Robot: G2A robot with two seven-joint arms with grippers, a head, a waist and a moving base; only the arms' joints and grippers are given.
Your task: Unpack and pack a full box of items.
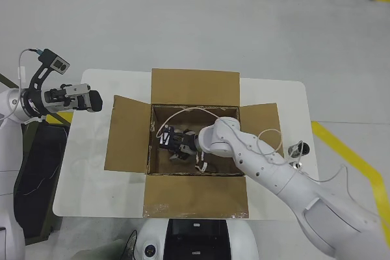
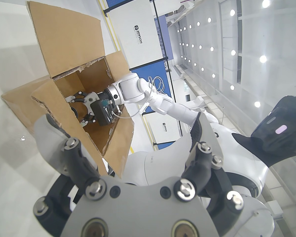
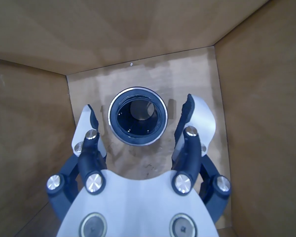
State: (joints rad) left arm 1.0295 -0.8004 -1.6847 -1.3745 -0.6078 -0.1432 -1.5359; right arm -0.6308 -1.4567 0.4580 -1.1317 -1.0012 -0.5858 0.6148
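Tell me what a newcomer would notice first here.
An open cardboard box sits on the white table, all four flaps splayed. The right gripper is down inside it, open, straddling a dark hollow cylinder standing on the box floor. The left gripper hangs open at a far table corner, clear of the box.

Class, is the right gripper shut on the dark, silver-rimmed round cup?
No, the right gripper stands open either side of the cup, apart from it.

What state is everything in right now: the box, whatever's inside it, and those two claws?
Cardboard box: open, all four flaps folded out, on the table.
Black round container: upright on the box floor, open end up, not gripped.
Right gripper: open, inside the box, over the container.
Left gripper: open, empty, held outside the box.
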